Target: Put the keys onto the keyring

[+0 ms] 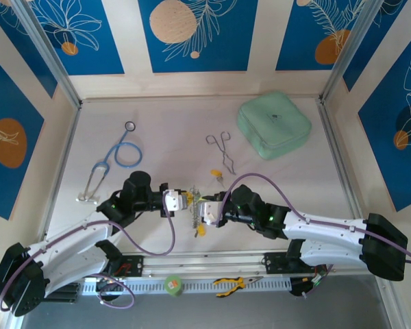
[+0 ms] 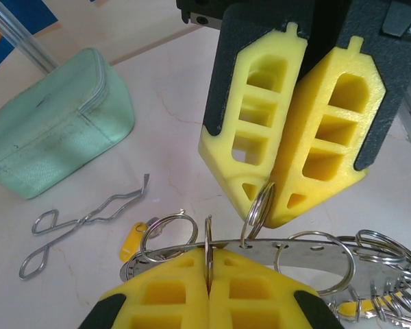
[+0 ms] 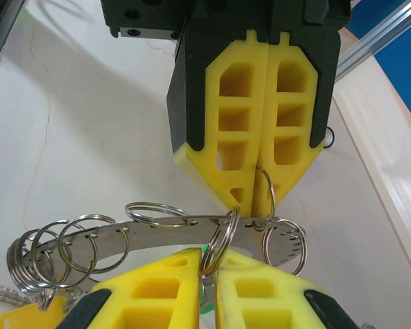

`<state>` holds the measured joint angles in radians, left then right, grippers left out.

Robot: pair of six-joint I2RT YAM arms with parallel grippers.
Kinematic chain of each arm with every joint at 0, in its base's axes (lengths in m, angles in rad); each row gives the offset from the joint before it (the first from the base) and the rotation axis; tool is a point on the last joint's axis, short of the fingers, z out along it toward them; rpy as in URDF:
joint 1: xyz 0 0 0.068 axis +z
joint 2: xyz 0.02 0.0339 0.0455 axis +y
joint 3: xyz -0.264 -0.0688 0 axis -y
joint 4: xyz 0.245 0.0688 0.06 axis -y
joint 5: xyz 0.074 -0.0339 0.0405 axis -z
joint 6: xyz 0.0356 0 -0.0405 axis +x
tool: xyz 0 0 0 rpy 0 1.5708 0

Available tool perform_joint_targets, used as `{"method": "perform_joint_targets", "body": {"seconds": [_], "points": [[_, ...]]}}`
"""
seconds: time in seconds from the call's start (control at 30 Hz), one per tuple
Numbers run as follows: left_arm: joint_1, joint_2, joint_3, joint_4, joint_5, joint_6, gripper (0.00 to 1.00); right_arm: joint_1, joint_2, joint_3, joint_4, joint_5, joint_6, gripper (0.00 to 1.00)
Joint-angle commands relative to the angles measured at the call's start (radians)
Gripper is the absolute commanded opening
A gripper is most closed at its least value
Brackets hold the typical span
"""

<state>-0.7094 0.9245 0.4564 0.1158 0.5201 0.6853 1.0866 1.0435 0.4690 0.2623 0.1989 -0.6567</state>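
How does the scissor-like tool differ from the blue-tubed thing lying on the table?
The stethoscope has looping blue tubing; the forceps are bare silvery metal throughout. The stethoscope is the bigger and lies far left, while the forceps lie mid-table beside the green pouch. Both rest flat on the table.

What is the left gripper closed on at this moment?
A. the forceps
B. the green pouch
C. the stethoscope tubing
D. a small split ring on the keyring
D: in the left wrist view the left gripper presses its yellow fingers together on a small split ring hanging from the keyring, while the right gripper is still part open around another. The forceps lie apart from both.
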Motion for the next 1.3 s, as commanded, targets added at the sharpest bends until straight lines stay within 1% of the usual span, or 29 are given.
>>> {"method": "perform_joint_targets", "body": {"seconds": [0.0, 0.53, 0.87, 0.97, 1.03, 1.17, 1.27], "points": [[-0.007, 0.000, 0.000, 0.028, 0.038, -0.009, 0.00, -0.010, -0.002, 0.030, -0.010, -0.002, 0.032, 0.14], [-0.007, 0.003, 0.000, 0.022, 0.042, -0.010, 0.00, -0.024, 0.020, 0.045, 0.016, -0.044, 0.076, 0.18], [-0.009, 0.002, -0.001, 0.018, 0.041, -0.009, 0.00, -0.028, 0.016, 0.046, 0.024, -0.050, 0.082, 0.18], [-0.007, 0.003, -0.001, 0.013, 0.041, -0.009, 0.00, -0.031, 0.016, 0.044, 0.022, -0.052, 0.088, 0.15], [-0.007, 0.001, 0.000, 0.015, 0.040, -0.012, 0.00, -0.034, 0.015, 0.041, 0.021, -0.056, 0.093, 0.12], [-0.007, -0.003, -0.001, 0.012, 0.038, -0.025, 0.00, -0.055, 0.007, 0.035, 0.026, -0.097, 0.119, 0.00], [-0.006, -0.004, -0.003, 0.009, 0.028, -0.041, 0.00, -0.083, 0.001, 0.034, 0.024, -0.169, 0.149, 0.00]]}}
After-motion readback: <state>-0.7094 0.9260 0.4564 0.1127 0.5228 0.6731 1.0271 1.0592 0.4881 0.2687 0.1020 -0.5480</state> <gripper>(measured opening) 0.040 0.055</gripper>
